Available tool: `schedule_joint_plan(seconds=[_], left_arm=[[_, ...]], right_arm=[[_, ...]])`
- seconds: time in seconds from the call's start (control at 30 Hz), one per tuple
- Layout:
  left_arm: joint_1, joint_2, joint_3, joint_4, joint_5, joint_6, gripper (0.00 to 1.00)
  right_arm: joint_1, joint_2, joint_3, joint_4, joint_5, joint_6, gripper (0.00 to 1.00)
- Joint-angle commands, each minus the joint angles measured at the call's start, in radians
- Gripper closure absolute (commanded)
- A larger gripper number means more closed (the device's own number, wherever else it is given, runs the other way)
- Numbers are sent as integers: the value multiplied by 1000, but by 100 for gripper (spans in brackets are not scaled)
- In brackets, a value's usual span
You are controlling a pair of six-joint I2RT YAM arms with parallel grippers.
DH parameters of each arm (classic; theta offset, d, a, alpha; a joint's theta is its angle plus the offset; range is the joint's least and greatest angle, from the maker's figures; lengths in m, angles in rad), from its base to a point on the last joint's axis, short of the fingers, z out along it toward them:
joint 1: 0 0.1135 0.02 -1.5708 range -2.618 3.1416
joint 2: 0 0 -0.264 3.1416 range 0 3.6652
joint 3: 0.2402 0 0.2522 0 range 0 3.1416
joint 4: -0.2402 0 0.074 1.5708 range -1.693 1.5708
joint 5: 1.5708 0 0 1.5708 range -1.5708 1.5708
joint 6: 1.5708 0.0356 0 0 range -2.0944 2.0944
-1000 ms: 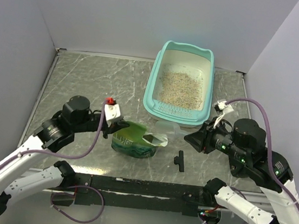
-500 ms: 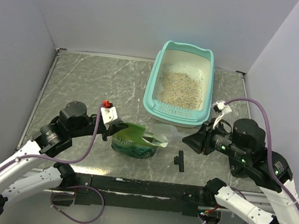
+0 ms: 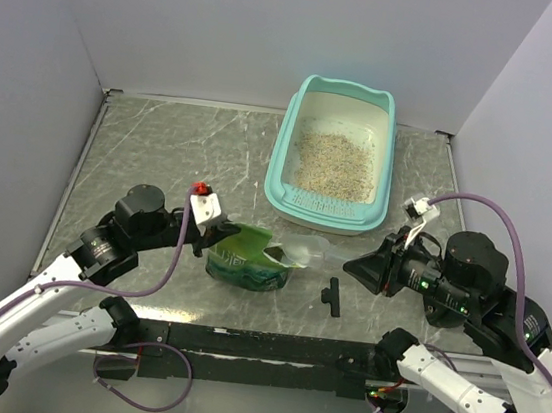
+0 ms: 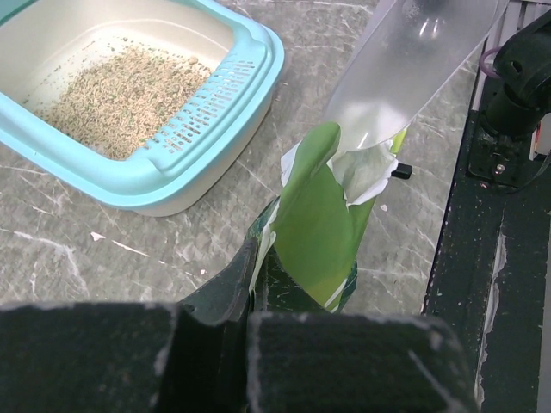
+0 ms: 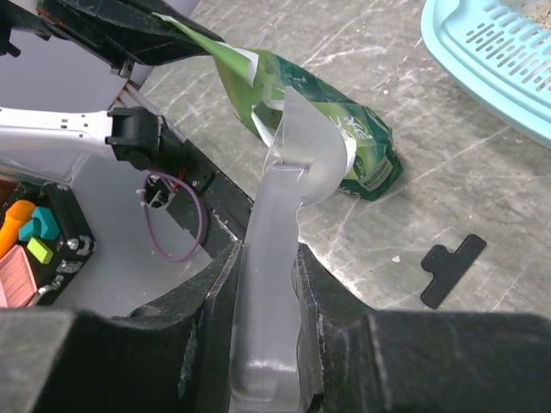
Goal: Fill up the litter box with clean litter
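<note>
Currently, right end effector (image 5: pixel 267 284): closed around the handle of a clear plastic scoop (image 5: pixel 297 155), bowl poised at the torn mouth of the green pouch (image 5: pixel 344 120). Next, left end effector (image 4: pixel 250 297): pinched shut on the pouch's upper edge, holding the mouth open. Pouch near the front edge of the counter (image 3: pixel 162 152), about midway along it. Just to its right, black clip (image 3: pixel 332 295), lying loose.

Farther out, litter box (image 3: pixel 279 167) toward the counter's far right corner, just beyond the pouch. Inside, clean litter (image 3: pixel 334 163): a thin, patchy layer over the floor, with bare white at the raised far end.

Judged partly done: some litter in, more scoops likely needed for an even fill.

- Top view only: both arms and the whole layout.
- Left wrist view only: scoop bowl from beneath, no granules visible in it.
- Right wrist view only: the grip on the handle, and just the box's near rim.
</note>
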Motion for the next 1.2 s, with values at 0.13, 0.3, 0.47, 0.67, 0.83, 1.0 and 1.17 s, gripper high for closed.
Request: schedule_joint_plan(seconds=[0.13,0.3,0.47,0.67,0.83,1.0,1.17], left_arm=[[-3,-4,-12,33,-1,-28,99],[-3,-2,-10,37,-2,-39,99],[-6,-11,-19,36,-21,-47,99],[-15,-42,10,-8,-94,-42,99],[-20,-77,51,-87,-211,-22,99],[-31,-155,60,-113,-393,12,99],[-34,-217,112,-163,-450,59,99]], right_arm=[[-2,-7,-10,-14,-23,-23,100],[-4,6,-52,20,-45,-23,100],[-2,54,-78,55,-43,-28,100],[7,180,-78,120,-89,-42,100],[28,333,-24,143,-158,-57,100],[41,489,68,109,-163,-65,100],[51,588,190,80,-174,-40,100]])
